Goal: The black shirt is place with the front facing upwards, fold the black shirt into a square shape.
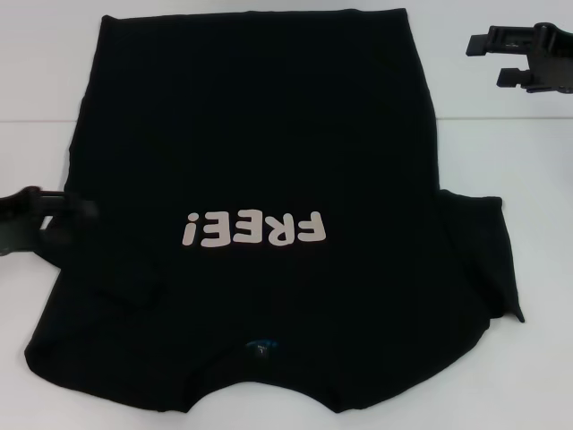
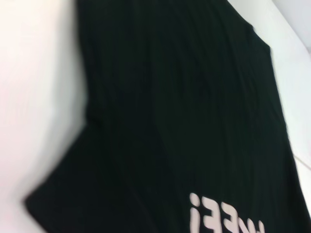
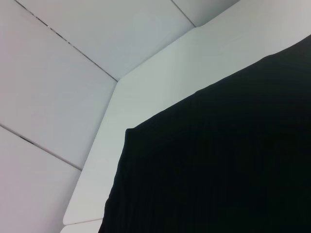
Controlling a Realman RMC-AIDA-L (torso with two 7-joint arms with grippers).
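A black shirt lies spread face-up on a white counter, its collar and small blue neck label at the near edge, closest to the robot, hem at the far edge. The white "FREE!" lettering reads upside down from the head cam.

The sleeve on the robot's left side is folded in over the body, leaving a diagonal crease below the lettering; the right sleeve lies out flat on the counter.

The left hand is moving above the shirt's left edge, level w/ the lettering, its dark tips right at the cloth border. Its fingers are apart, though hard to make out, since black blends w/ black.

The right hand hangs raised beyond the shirt's far right corner, well apart from the cloth, its two fingers spread apart w/ nothing between them.

The left wrist cam looks along the shirt's body w/ part of the lettering in shot. The right wrist cam shows a corner of the shirt on the counter, w/ pale wall panels behind.
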